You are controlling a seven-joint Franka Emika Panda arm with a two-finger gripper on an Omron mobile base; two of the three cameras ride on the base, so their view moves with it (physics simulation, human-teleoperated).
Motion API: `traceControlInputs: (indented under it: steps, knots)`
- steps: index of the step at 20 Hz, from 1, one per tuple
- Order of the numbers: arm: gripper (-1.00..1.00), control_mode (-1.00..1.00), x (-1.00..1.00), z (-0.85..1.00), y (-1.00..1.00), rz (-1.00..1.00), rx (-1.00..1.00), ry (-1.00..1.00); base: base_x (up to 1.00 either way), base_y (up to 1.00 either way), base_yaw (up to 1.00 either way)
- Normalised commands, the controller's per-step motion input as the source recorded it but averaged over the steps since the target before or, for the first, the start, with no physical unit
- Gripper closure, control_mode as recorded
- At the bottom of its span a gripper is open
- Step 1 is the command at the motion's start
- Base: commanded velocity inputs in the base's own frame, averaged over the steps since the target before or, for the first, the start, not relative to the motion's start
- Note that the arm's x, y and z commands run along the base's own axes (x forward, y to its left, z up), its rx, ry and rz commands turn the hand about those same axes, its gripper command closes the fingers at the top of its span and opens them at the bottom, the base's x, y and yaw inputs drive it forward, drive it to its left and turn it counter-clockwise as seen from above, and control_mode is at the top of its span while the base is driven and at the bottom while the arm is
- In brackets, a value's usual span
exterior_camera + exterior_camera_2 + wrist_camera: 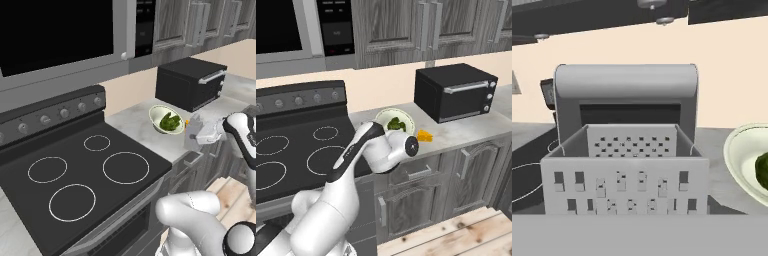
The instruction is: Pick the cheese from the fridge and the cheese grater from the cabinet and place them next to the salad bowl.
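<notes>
The end effector (192, 134) grips the grater (624, 165) by its broad sides, jaws set wide, and holds it upright at the worktop (132, 122) edge just beside the bowl (166, 119); this looks like the set-down, so the grater ends up next to the salad. The grater is a tapered grey metal box, perforated on its faces, with a rounded top handle. The cheese (425, 136), a small orange wedge, already lies on the speckled worktop close to the bowl's right side. The bowl is shallow, cream, holding dark leaves.
</notes>
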Motion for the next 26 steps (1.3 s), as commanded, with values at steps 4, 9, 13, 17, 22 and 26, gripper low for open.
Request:
traceControlInputs:
  steps: [4,9,13,17,22,26]
  knots:
    - [1.00,-1.00,0.27,-0.23,0.00,0.00,0.02,-0.03,0.00,0.00,0.00]
    - [1.00,-1.00,0.25,-0.26,0.00,0.00,0.00,0.00,0.00,0.00,0.00]
    - [1.00,-1.00,0.18,-0.56,0.00,0.00,0.00,0.00,0.00,0.00,0.00]
    - [1.00,-1.00,0.18,-0.50,0.00,0.00,0.00,0.00,0.00,0.00,0.00]
    - [1.00,-1.00,0.21,-0.28,0.00,0.00,0.00,0.00,0.00,0.00,0.00]
    - [1.00,-1.00,0.23,-0.26,0.00,0.00,0.00,0.00,0.00,0.00,0.00]
